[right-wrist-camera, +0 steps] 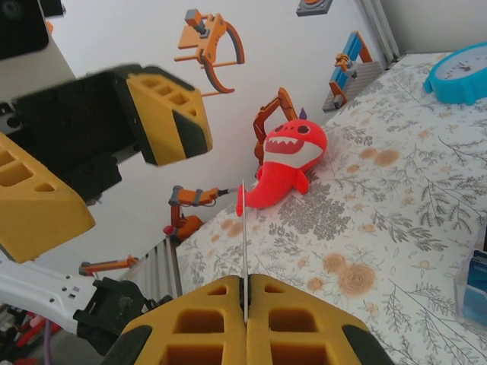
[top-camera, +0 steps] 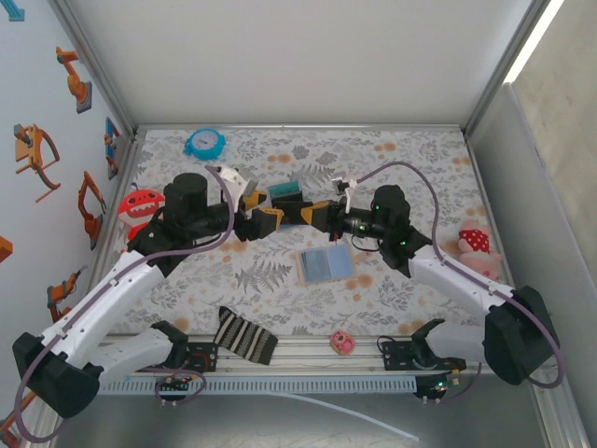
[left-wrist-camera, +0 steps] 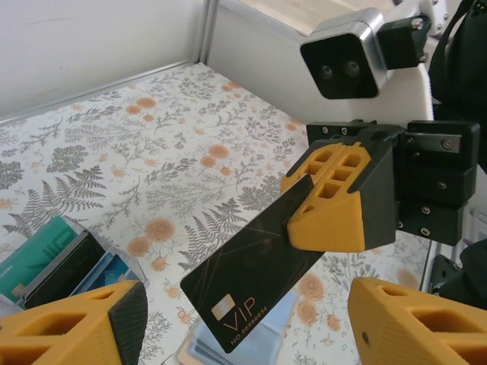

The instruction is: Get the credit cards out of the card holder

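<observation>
A black credit card (left-wrist-camera: pixel 251 274) marked VIP hangs in the air, pinched at its upper corner by my right gripper (right-wrist-camera: pixel 246 280), which is shut on it. From the right wrist the card (right-wrist-camera: pixel 245 228) shows edge-on. My left gripper (left-wrist-camera: pixel 243 334) is open, one finger on each side of the card and not touching it. In the top view the left gripper (top-camera: pixel 269 218) and the right gripper (top-camera: pixel 300 213) meet tip to tip above mid-table. The card holder (top-camera: pixel 326 265) lies open on the table, pale blue side up, just below the card (left-wrist-camera: pixel 262 346).
A teal box (top-camera: pixel 285 191) with cards standing in it sits behind the grippers. A blue clock (top-camera: pixel 204 143) lies at the back left and a red plush (top-camera: pixel 140 205) at the left. A pink plush (top-camera: pixel 476 243) is at the right. A striped cloth (top-camera: pixel 244 336) lies near the front edge.
</observation>
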`<state>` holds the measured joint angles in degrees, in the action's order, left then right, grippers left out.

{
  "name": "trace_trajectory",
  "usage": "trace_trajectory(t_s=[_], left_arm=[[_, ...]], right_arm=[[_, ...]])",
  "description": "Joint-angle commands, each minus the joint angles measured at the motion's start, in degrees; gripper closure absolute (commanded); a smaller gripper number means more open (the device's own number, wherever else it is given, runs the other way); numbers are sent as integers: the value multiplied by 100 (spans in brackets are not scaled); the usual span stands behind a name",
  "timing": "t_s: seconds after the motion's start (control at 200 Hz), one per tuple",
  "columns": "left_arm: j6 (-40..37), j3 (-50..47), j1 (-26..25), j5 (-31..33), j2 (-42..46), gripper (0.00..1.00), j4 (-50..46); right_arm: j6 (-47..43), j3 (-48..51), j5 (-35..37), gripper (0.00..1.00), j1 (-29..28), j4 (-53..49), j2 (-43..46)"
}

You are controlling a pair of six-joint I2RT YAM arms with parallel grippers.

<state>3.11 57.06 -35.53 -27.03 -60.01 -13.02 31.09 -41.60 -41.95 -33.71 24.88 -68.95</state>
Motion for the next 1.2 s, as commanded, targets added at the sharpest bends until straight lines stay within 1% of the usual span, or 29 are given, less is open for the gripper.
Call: trace_trajectory(t_s=[0.0,0.165,0.421,0.526,0.651,0.796,0.831,0.871,1.002,1.082,1.097,1.177,1.192], left_arm=[[-785,456,34,-245,-403,29,-1024],[-1184,967,31,-687,-914,31,-1308],[-1639,1390,20,-1181,-1538,47,-1685],[-1785,1448,13,-1395,-1713,47,-1790],[-1886,1481,-7,-1469,-1870,48,-1808],[-1953,1553,-15,-1588,-2079,51,-1854],[-1955,1569,-13,-1597,-2123,55,-1862],[-1964,1595,-24,-1602,-2176,61,-1870],[-2024,1624,-18,-1634,-2278,87,-1915],[-2092,1602,-23,-1636,-2287,99,-1920],[-2101,1598,-20,-1633,-2287,100,-1921],[-2147,1585,-17,-1565,-2276,100,-1886],[-2145,1581,-11,-1530,-2277,100,-1882]], right_arm=[[-656,-318,-17,100,-48,-1083,171],[-864,-524,-327,100,-78,-1592,116],[-977,-541,-376,100,-91,-1714,110],[-1017,-559,-379,100,-91,-1757,102],[-1023,-603,-447,100,-91,-1750,60],[-1019,-638,-473,100,-91,-1749,5],[-1017,-638,-470,100,-91,-1743,-2],[-1017,-638,-468,100,-91,-1741,-4],[-1028,-630,-403,100,-91,-1724,3],[-1056,-612,-342,100,-91,-1755,26],[-1068,-608,-328,100,-91,-1767,30],[-1140,-612,-175,100,-91,-1888,65],[-1167,-612,-132,97,-91,-1916,80]])
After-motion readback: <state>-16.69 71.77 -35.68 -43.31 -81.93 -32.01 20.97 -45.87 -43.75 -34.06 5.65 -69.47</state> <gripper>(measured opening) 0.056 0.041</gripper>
